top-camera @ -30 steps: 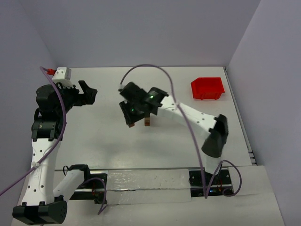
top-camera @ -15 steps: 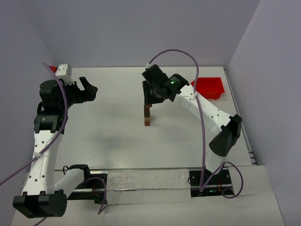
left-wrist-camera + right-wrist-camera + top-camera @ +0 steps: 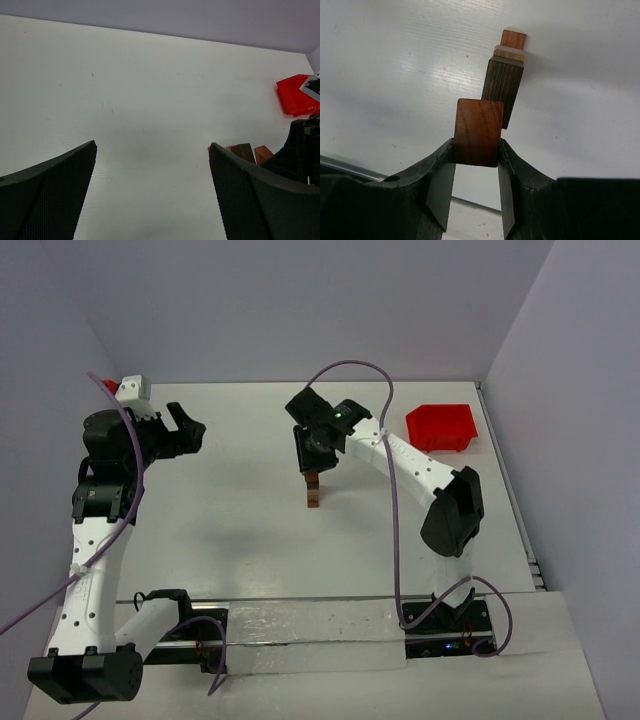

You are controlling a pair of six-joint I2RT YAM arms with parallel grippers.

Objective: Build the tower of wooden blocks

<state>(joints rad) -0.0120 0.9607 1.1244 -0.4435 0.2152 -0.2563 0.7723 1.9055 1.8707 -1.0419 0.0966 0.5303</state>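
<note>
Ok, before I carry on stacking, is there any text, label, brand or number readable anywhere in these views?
None: no readable text, number or sign in any view.
The red bin is plain, with no label showing.
The wood block in the right pincer and the tower show only wood grain.
The green light above the right pincer is a lamp, not a sign.
</note>
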